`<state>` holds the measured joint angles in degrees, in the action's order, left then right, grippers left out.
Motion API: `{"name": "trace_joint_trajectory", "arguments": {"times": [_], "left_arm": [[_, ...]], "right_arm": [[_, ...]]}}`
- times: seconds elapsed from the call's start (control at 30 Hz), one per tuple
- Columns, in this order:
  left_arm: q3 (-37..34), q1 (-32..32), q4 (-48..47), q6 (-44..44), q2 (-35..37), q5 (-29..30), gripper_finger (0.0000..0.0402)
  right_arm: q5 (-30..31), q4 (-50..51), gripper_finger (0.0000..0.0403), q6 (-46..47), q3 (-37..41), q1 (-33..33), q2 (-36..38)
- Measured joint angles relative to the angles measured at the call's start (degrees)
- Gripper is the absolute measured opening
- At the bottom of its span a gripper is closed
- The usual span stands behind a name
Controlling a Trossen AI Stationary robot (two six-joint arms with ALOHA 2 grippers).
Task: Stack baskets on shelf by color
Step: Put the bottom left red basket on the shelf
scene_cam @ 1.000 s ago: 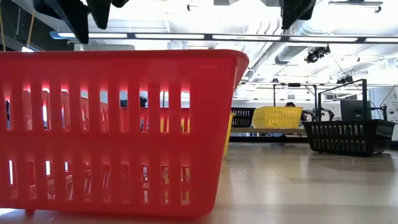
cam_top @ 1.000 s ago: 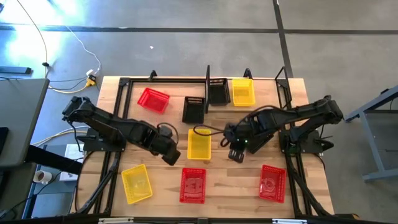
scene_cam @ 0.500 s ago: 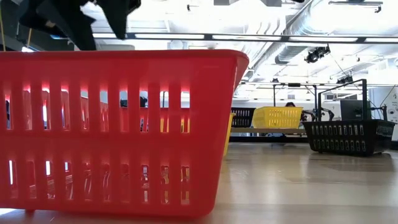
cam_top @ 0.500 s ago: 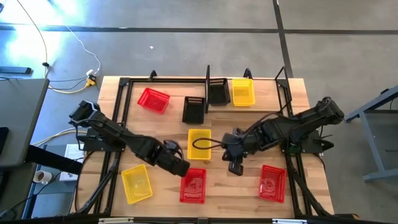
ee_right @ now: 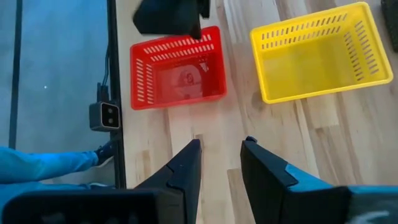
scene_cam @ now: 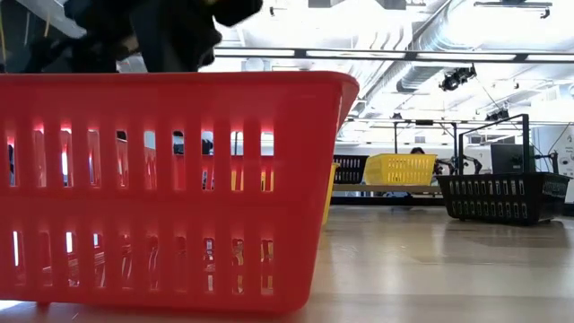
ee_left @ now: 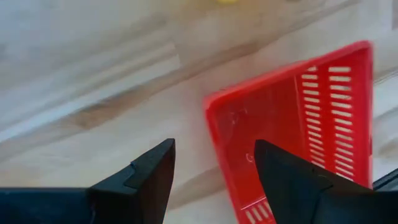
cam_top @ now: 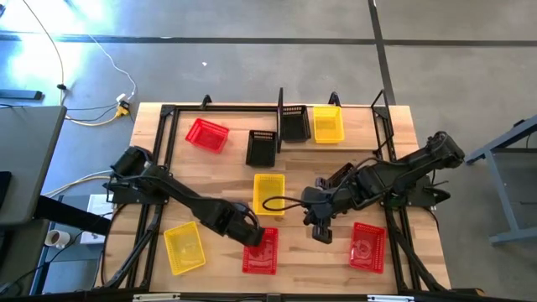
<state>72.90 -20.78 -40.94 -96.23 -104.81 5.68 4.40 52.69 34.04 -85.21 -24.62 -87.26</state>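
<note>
Shelf (cam_top: 281, 109) stands at twelve o'clock, holding one black and one yellow basket. Left gripper (cam_top: 254, 236), fingers apart and empty, hovers over the near-centre red basket (cam_top: 261, 251) at six o'clock: pickup step, apparently. Next: descend astride its rim and close; right gripper (cam_top: 320, 230), partly parted, holds nothing.

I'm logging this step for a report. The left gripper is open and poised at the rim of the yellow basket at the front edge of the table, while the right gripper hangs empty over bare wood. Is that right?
Not quite: the colour is wrong. The left gripper is open and poised at the rim of the red basket at the front edge of the table, as the left wrist view shows. The right gripper does hang empty over bare wood.
</note>
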Motion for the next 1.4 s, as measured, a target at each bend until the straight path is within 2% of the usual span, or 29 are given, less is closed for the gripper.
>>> {"name": "trace_joint_trajectory", "arguments": {"times": [0.23, 0.33, 0.57, 0.77, 0.93, 1.1, 1.4], "left_arm": [[0.0, 0.0, 2.5, -2.3, -3.6, -1.1, 0.0207], [0.0, 0.0, 3.3, -2.8, -4.1, -1.2, 0.0192], [0.0, 0.0, 7.5, -5.0, -4.1, -1.2, 0.0097], [0.2, -0.5, 12.1, -6.8, -4.1, -1.0, 0.0010], [4.1, -1.4, 12.2, -7.1, -4.1, -0.6, 0.0015], [9.8, -1.4, 10.8, -6.9, -4.1, 4.2, 0.0005], [18.7, 2.7, 0.9, -5.5, -4.1, 6.5, 0.0007]], "right_arm": [[0.0, -0.7, 0.0099, 0.0, 0.0, -0.9, 0.0], [0.0, -0.9, 0.0099, 0.0, 0.0, -1.2, 0.0], [-0.6, -2.2, 0.0099, -3.1, 0.0, -3.2, 0.0], [-0.6, -6.6, 0.0099, -9.7, 0.0, -6.0, 0.0], [-0.8, -9.8, 0.0099, -13.5, 0.0, -7.7, 0.0], [-1.5, -12.3, 0.0099, -14.1, 0.0, -8.2, 0.0], [-1.5, -13.1, 0.0099, -19.9, 0.0, -8.5, 0.0]]}}
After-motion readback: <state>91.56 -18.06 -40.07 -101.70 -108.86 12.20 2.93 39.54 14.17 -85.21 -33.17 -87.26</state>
